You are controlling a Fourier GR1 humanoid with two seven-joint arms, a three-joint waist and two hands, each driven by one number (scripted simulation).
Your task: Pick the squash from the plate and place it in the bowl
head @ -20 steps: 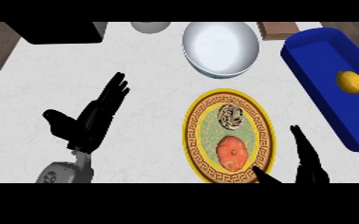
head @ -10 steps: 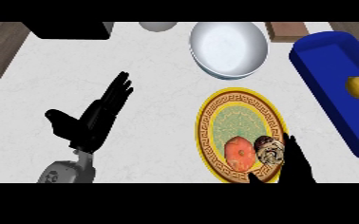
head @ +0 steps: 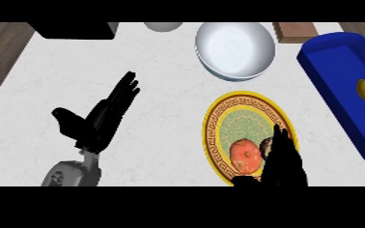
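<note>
Counter [head: 164, 101]: pale marbled top carrying everything below.
Blue tray [head: 331, 77]: along the right edge, just right of the plate.
Bowl [head: 235, 48]: white, at the far side, just beyond the plate, nothing in it.
Plate [head: 246, 97]: yellow patterned rim, near the lower edge, holding 2 items.
Left hand [head: 100, 118]: resting at the left, fingers straight and spread, holding nothing, well apart from the plate.
Right hand [head: 285, 166]: over the plate's near right part, fingers extended toward the bowl, nothing clasped.
Squash [head: 246, 155]: orange, on the plate, just left of the right hand's fingers [head: 279, 142]; contact cannot be told.
Dark round item [head: 266, 145]: between squash and fingers, partly hidden.
</note>
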